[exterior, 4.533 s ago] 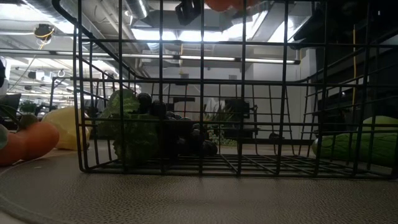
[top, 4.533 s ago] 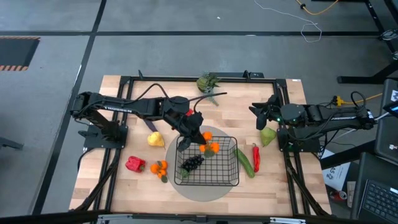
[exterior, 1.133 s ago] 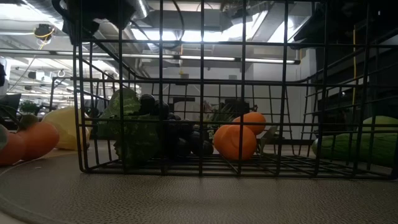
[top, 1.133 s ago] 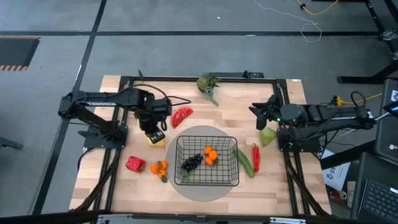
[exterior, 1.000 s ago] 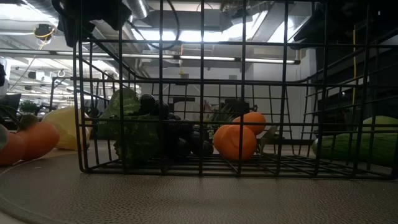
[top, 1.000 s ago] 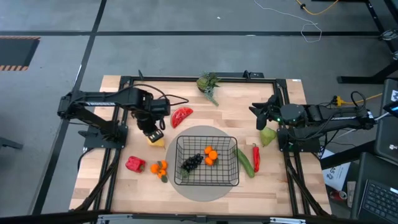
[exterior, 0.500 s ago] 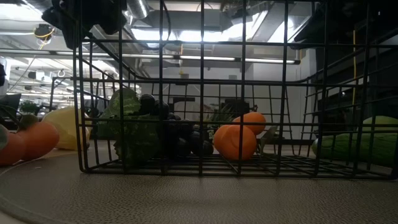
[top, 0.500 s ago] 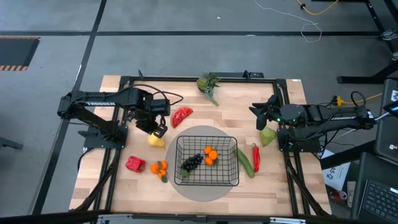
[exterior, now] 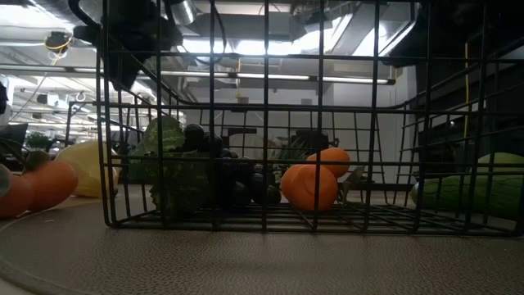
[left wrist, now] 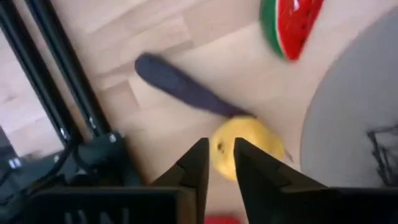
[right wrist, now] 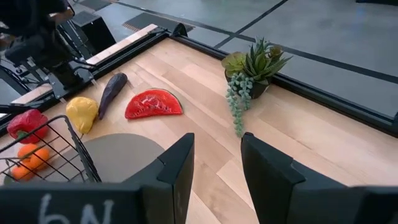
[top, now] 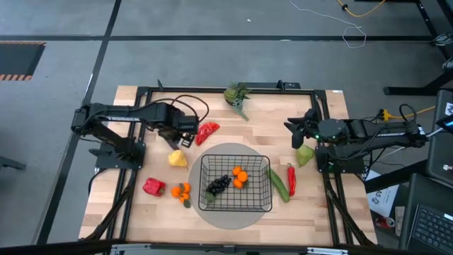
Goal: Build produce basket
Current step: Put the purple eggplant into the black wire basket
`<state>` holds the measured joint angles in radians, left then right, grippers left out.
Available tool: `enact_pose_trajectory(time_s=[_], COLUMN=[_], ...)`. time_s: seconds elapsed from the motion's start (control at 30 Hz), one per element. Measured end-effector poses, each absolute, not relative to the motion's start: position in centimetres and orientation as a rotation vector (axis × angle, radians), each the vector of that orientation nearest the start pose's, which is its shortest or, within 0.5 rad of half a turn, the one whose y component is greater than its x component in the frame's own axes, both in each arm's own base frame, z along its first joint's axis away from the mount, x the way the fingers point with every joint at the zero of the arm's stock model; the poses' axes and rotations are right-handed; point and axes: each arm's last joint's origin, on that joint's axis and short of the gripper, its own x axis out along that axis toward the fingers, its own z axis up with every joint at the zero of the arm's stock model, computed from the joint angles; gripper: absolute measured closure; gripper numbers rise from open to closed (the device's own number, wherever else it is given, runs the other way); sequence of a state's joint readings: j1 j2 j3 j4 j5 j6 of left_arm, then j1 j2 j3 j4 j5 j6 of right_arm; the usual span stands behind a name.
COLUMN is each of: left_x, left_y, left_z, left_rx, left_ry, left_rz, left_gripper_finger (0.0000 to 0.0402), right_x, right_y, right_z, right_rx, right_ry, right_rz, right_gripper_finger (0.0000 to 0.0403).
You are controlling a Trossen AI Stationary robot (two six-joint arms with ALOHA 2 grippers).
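Oranges are in the basket now; left hand is off to get more.

Since a few secs ago the left arm has let go of the oranges and pulled back; they sit in the basket next to the dark grapes and a leafy green, so 3 kinds of food are in, lots left on the worktop. Left hand hangs empty over the yellow fruit w/ fingers a bit apart, prob. next pick. Left wrist view shows the purple eggplant just beside that fruit & the watermelon slice near; high view hides the eggplant under the arm. Right hand waits by the green pear, fingers apart, same as before. Low view alone shows the oranges sit on the basket floor.
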<state>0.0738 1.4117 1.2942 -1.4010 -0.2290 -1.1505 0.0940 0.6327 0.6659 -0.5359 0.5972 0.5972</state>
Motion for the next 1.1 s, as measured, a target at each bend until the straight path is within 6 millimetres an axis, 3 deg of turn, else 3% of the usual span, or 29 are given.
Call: enact_pose_trajectory(time_s=[0.2,0.33,0.63,0.73,0.93,1.1], left_x=[23.3,23.1,25.3,25.2,22.9,20.4], left_y=[2.4,2.1,2.2,2.3,1.9,1.4], left_z=[29.7,29.1,26.3,25.5,23.6,22.7], left_rx=[-0.886,-0.887,-0.886,-0.875,-0.886,-1.005], left_ry=[1.118,1.171,1.218,1.258,1.445,1.508], left_rz=[1.204,1.316,1.433,1.456,1.509,1.522], left_gripper_finger=[0.0267,0.0239,0.0234,0.0233,0.0233,0.0235], right_x=[13.0,13.0,13.0,13.0,13.0,13.0], right_y=[-0.4,-0.4,-0.4,-0.3,-0.3,-0.3], right_z=[28.1,28.1,28.1,28.1,28.0,28.0], right_rx=[0.393,0.395,0.398,0.4,0.404,0.403], right_ry=[0.345,0.35,0.353,0.354,0.36,0.36], right_rz=[-0.615,-0.607,-0.602,-0.598,-0.583,-0.584], right_gripper_finger=[0.0269,0.0269,0.0269,0.0269,0.0269,0.0269])
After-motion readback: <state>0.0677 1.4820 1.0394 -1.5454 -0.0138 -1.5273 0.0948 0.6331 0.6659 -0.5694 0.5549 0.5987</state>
